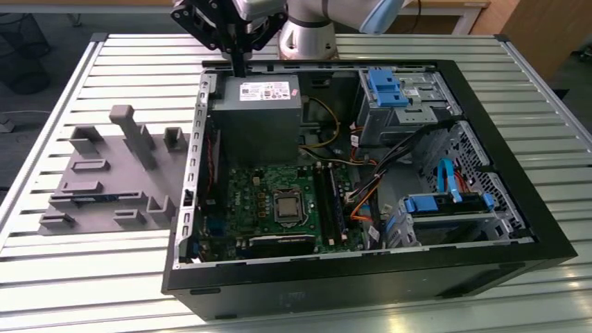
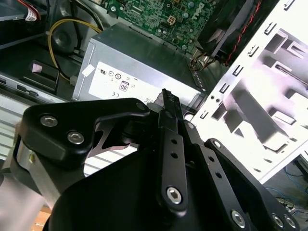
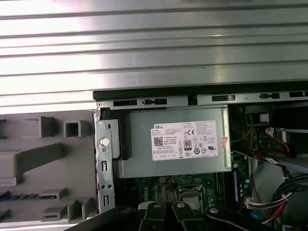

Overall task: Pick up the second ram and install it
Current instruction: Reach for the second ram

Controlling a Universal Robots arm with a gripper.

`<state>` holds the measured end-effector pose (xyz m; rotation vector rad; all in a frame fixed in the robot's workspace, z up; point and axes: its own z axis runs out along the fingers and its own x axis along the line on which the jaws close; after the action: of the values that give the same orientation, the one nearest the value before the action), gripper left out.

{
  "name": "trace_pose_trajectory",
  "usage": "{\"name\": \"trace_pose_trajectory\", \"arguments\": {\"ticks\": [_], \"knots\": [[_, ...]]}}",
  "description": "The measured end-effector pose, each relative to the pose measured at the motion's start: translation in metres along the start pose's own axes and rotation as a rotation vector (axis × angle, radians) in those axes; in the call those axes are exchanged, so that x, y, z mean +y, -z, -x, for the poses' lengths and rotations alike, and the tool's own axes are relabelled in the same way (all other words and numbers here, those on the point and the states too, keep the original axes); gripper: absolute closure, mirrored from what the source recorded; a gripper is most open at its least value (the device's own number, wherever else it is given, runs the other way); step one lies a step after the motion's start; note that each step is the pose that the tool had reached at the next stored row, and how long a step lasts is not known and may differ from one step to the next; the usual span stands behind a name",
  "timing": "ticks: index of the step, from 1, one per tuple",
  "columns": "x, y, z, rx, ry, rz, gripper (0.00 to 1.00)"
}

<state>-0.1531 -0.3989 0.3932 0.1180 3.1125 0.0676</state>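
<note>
While the arm is hanging over the case (image 1: 370, 281), at the rim nearest the robot's base, I am seeing the gripper (image 1: 241, 68) pointing straight down at the outer edge of the PSU (image 1: 254, 121). It is hovering just above that edge; I cannot tell if it is touching.

Fingers are pressing together, clenched on nothing. In the second wrist view they are showing as one thin black tip over the PSU's labelled face.

Ram (image 1: 91, 200) is lying in the gray holder (image 1: 138, 149) on the slatted table (image 1: 93, 277). The holder is sitting outside the case, on the exterior view's left, well apart from the gripper. The ram is showing as a dark strip with some blue, sitting low in one of the holder's slots. In the first wrist view the same dark-and-blue strip is lying in a holder slot.

Motherboard (image 1: 268, 201) is lying flat in the case below the PSU. Its long black slots (image 1: 326, 201) are running beside the CPU socket. I cannot tell whether a stick is sitting in one.
</note>
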Motion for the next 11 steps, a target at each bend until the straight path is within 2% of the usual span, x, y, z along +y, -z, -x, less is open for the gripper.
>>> {"name": "trace_pose_trajectory", "arguments": {"ticks": [11], "knots": [[-0.0005,0.0001,-0.0064,0.0000,0.000,0.0000,0.89]]}}
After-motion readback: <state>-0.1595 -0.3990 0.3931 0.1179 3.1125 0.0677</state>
